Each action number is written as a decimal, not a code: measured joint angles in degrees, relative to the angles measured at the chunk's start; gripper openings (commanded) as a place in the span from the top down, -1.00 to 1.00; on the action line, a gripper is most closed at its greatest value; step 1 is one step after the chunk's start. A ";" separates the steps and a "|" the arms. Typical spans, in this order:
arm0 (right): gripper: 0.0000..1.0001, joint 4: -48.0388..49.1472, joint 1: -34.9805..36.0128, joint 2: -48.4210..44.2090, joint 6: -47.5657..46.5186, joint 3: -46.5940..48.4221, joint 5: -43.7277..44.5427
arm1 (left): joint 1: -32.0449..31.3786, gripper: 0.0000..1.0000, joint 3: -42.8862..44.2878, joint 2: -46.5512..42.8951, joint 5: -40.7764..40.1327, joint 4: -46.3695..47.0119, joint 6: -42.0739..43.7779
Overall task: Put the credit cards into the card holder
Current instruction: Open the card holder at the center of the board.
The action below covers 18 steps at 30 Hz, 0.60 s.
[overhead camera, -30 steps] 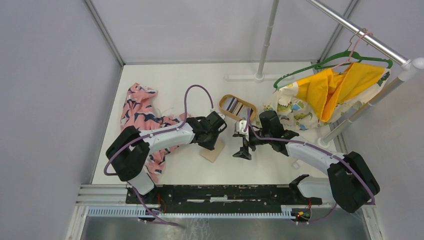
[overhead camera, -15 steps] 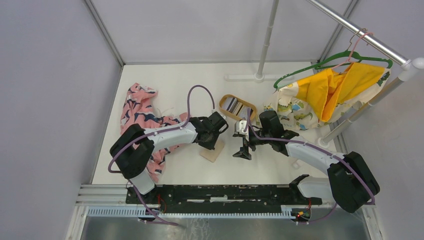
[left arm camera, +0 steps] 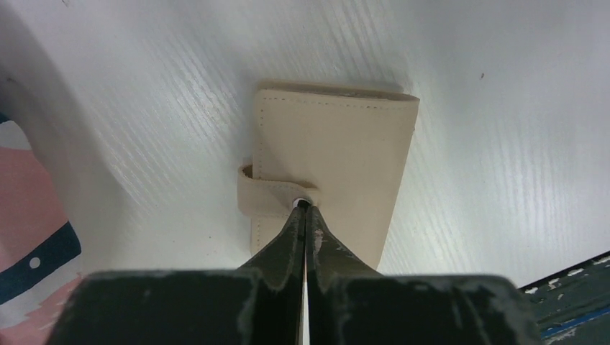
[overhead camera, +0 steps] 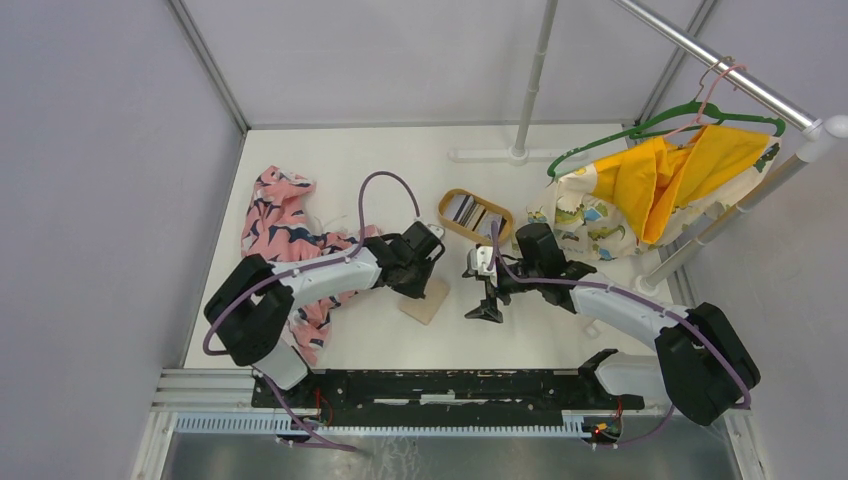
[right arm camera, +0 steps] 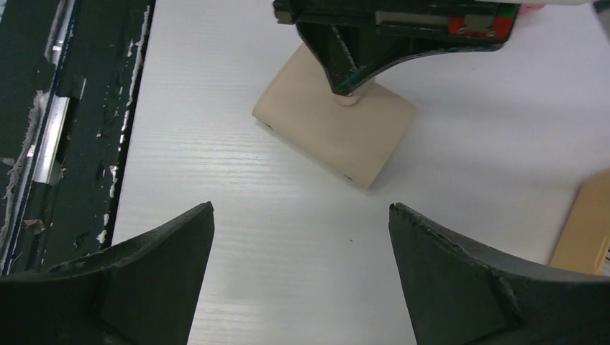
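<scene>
L gripper (left arm camera: pixel 303 208), pinched, atop card holder (left arm camera: pixel 345 136)

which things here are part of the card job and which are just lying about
For the job: card holder, closed; credit cards in the oval wooden tray; left gripper; right gripper.
Lying about: pink patterned cloth; yellow dinosaur-print garment; clothes rail.
</scene>
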 measured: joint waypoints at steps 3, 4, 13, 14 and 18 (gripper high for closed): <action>-0.86 -0.04 1.25 0.00 -1.11 -0.31 -0.68 | 0.83 0.96 -1.88 -2.40 2.64 2.19 -0.76; -0.84 0.09 1.73 0.00 -1.36 -0.59 -0.72 | 1.05 0.96 -2.43 -2.97 3.82 3.26 -1.09; -0.80 3.34 4.87 0.00 -0.48 -2.78 1.77 | 1.22 0.72 -3.80 -4.68 8.04 7.21 -3.19; -0.80 3.61 5.05 0.00 -0.46 -2.78 1.88 | 1.22 0.63 -3.80 -5.09 7.15 6.86 -3.10; -0.80 3.89 5.31 0.00 -0.46 -2.78 2.08 | 1.16 0.56 -3.80 -6.95 3.39 5.01 -2.95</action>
